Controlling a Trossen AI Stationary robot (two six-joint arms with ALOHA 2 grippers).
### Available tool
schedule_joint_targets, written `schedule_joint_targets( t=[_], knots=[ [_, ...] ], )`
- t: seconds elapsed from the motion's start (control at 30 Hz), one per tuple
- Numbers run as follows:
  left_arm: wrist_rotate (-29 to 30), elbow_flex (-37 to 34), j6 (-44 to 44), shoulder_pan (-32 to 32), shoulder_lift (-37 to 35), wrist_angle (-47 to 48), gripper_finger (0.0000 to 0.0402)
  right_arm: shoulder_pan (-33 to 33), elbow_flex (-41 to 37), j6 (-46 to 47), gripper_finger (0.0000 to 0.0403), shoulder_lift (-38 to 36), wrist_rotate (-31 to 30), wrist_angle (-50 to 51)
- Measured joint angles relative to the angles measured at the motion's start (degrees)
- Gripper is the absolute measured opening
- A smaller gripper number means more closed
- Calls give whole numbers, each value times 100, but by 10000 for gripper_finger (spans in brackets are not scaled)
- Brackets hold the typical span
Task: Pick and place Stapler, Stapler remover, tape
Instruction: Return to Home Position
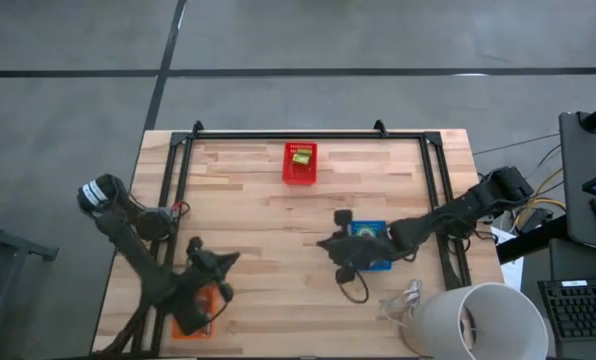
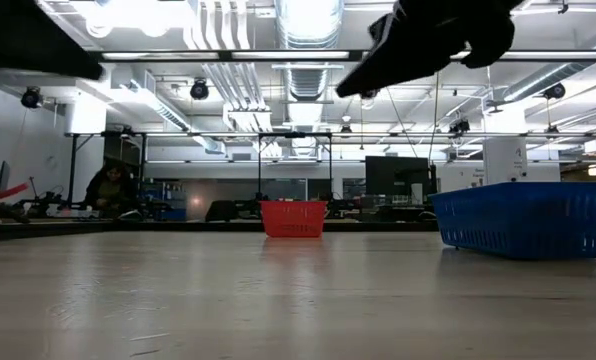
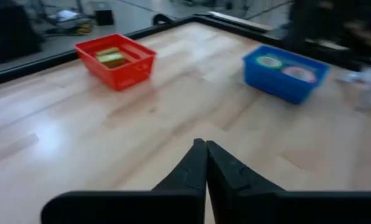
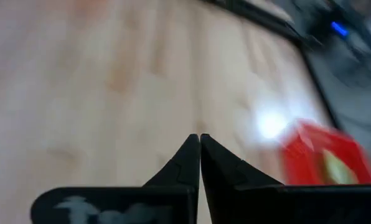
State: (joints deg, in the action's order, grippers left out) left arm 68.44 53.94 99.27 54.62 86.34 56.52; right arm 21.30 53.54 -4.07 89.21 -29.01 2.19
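The yellow-green stapler (image 1: 301, 157) (image 3: 111, 57) lies inside a red basket (image 1: 300, 163) at the table's far middle. Two tape rolls, one green (image 3: 269, 62) and one pink (image 3: 299, 73), lie flat in a blue basket (image 3: 285, 71) (image 1: 370, 245) at the right. My left gripper (image 3: 204, 144) (image 1: 233, 259) is shut with nothing in it, held above the bare wood near the front left. My right gripper (image 4: 199, 138) (image 1: 323, 243) is also shut and empty, just left of the blue basket. The stapler remover is out of view.
An orange container (image 1: 193, 312) sits under my left arm at the front left. A black frame (image 1: 308, 133) borders the far and side edges. A white cylinder (image 1: 478, 320) and a cable (image 1: 356, 290) lie at the front right. Bare wood (image 1: 268, 230) spreads between the baskets.
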Motion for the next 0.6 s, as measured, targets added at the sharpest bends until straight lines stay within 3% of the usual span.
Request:
schedule_joint_targets(
  t=[0.1, 0.27, 0.33, 0.43, 0.53, 0.6],
  knots=[
    [2, -348, -836, -585, -147, -864, 4, -252, -378, -460, 8, 0, 980, -1043],
    [-615, -1078, -3382, -1868, -465, -3285, 2, -710, -760, -534, 8, -38, 1156, -1805],
    [-1441, -1450, -4985, -2501, -571, -4945, 2, -922, -826, -536, 8, -65, 1369, -1800],
    [-3179, -2039, -7272, -3477, -603, -7837, 2, -1255, -907, -411, 8, -171, 2125, -1806],
    [-4776, -2538, -8496, -4313, -616, -10023, 2, -1523, -1003, -447, 8, -293, 2908, -1799],
    [-5342, -2851, -8856, -4712, -706, -10741, 1, -1644, -1105, -461, 8, -442, 3074, -1827]
  ],
)
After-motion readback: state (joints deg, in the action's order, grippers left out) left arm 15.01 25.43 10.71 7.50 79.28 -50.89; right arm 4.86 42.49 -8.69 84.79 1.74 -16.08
